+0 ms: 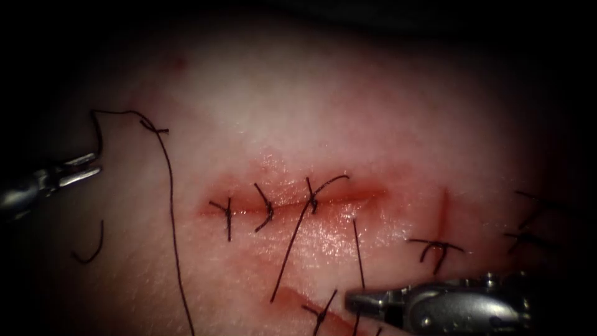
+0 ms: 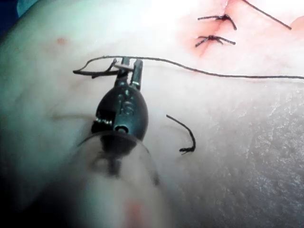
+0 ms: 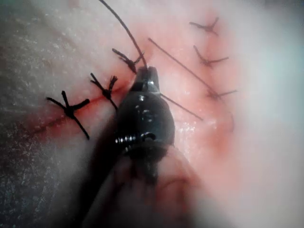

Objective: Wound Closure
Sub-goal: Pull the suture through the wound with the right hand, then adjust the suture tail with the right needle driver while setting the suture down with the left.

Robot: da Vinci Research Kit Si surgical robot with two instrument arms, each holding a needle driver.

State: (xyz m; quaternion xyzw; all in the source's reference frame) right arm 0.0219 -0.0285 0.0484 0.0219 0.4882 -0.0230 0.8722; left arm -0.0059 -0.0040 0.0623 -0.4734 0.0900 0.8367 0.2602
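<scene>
Three knotted stitches span the cut (its right end unstitched); left tool parted around thread, right tool clenched, whether on thread I cannot tell.

Open tissue lies above the cut, bare of thread. Below the cut, stitch tails slant across the way toward the right tool, which sits low, jaws closed. On the left, a long thread runs down the tissue beside the left tool, whose jaws stand apart. A cut end lies below it.
</scene>
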